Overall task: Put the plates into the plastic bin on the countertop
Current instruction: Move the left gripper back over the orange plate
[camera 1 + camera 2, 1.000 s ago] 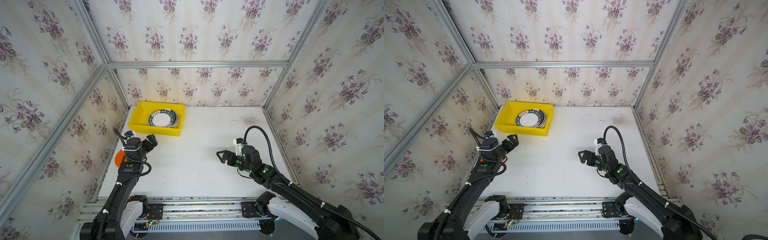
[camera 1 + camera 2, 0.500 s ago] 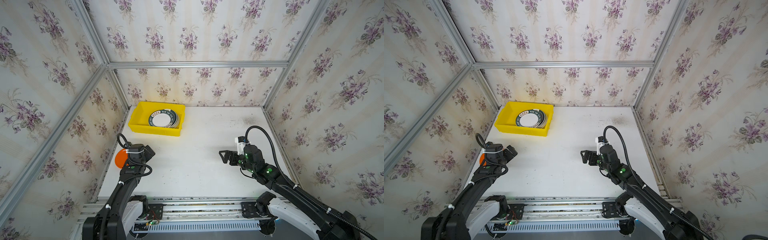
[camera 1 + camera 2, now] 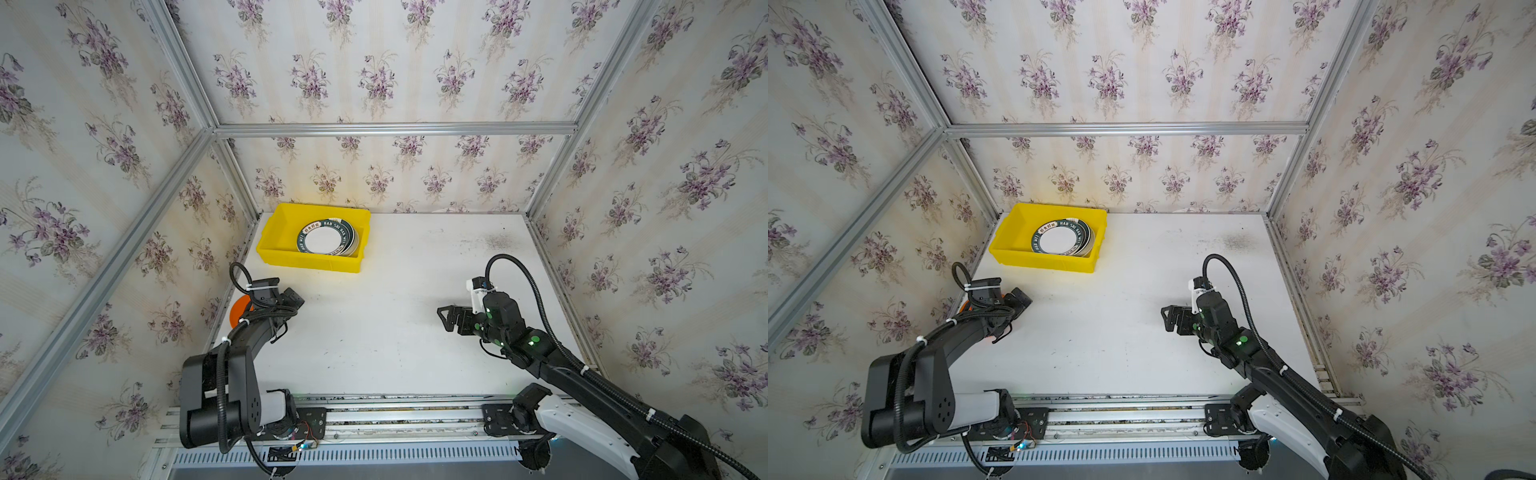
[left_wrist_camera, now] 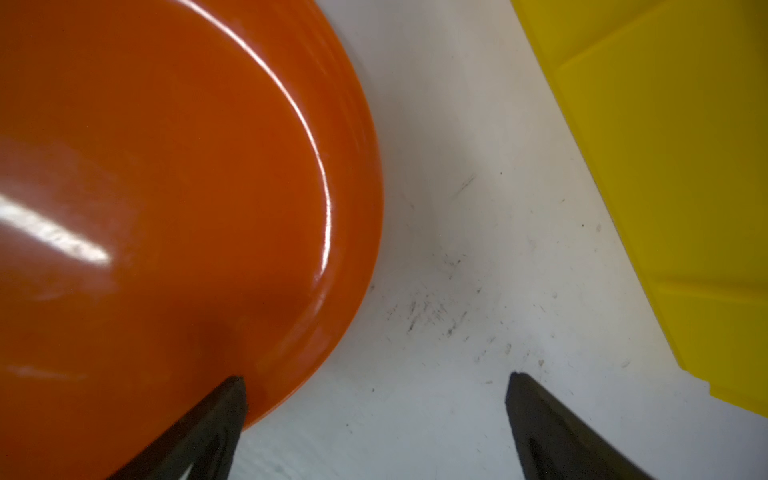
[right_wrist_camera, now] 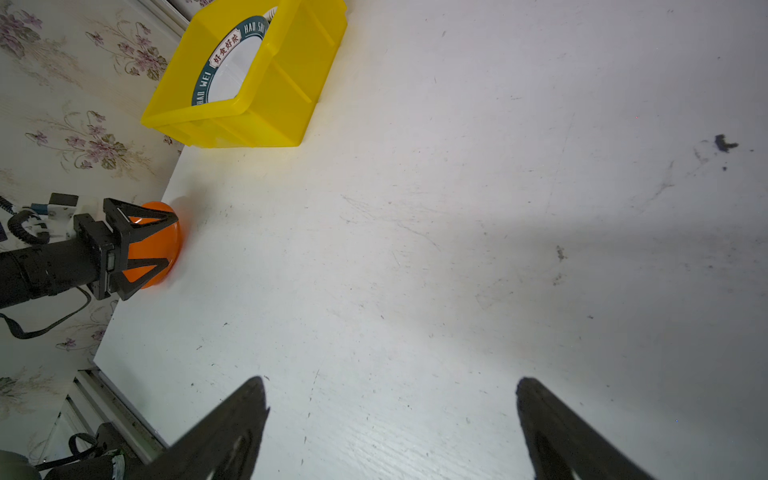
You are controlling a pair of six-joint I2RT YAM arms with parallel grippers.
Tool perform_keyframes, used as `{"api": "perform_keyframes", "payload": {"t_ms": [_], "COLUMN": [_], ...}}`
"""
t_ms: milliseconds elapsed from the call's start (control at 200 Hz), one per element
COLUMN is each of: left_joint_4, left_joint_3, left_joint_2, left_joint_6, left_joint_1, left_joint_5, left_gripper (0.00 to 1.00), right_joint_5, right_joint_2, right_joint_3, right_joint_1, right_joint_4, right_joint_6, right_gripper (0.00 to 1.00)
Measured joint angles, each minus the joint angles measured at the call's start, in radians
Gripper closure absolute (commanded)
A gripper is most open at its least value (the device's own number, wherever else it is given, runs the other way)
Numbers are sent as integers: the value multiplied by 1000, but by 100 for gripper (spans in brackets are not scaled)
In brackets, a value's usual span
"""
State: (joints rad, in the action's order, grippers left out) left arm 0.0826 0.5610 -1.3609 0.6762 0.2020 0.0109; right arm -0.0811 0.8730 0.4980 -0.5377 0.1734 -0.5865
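1. At the left edge of the countertop (image 3: 395, 332), in the left middle of both top views, the orange plate (image 3: 237, 309) is sitting outside the bin (image 3: 307, 262), mostly hidden behind the left gripper (image 3: 293, 298). The plate is lying flat, not leaning on the wall.
2. The left gripper is standing wide open and empty. In the left wrist view, one finger (image 4: 216, 411) is reaching over the plate's inner face and the other is hanging over bare countertop, so the rim is passing between them. Contact cannot be confirmed.
3. The arm is judged to be approaching for a rim pinch. A sound grasp is calling for the lower finger getting under the rim before the jaws begin closing.
4. The glossy plate is likely to slip, so a deep bite and a slow lift are looking advisable.
5. The bin is sitting at the upper left of the countertop, with green-rimmed plates (image 3: 328, 241) stacked toward its right end. The free left end is offering the easier drop.
6. The right gripper (image 3: 446, 318) is hovering wide open and empty, right of centre, well clear of the path.
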Motion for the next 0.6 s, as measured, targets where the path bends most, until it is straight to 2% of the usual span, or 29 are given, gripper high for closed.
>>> {"api": "perform_keyframes", "payload": {"t_ms": [300,485,605], "left_joint_4": [-195,-259,-299], "left_joint_3": [-16,-48,-67], "left_joint_2": [-70,-63,-61], "left_joint_6": [18,26,42], "left_joint_1": [-16,-67,-136], "left_joint_5": [117,182,236], "left_gripper": [0,0,0], "right_joint_5": [4,8,11], "right_joint_2": [32,49,58], "right_joint_3": [18,18,18], "right_joint_1": [34,34,35], "right_joint_4": [0,0,0], "right_joint_6": [-12,-27,-45], "right_gripper": [4,4,4]}}
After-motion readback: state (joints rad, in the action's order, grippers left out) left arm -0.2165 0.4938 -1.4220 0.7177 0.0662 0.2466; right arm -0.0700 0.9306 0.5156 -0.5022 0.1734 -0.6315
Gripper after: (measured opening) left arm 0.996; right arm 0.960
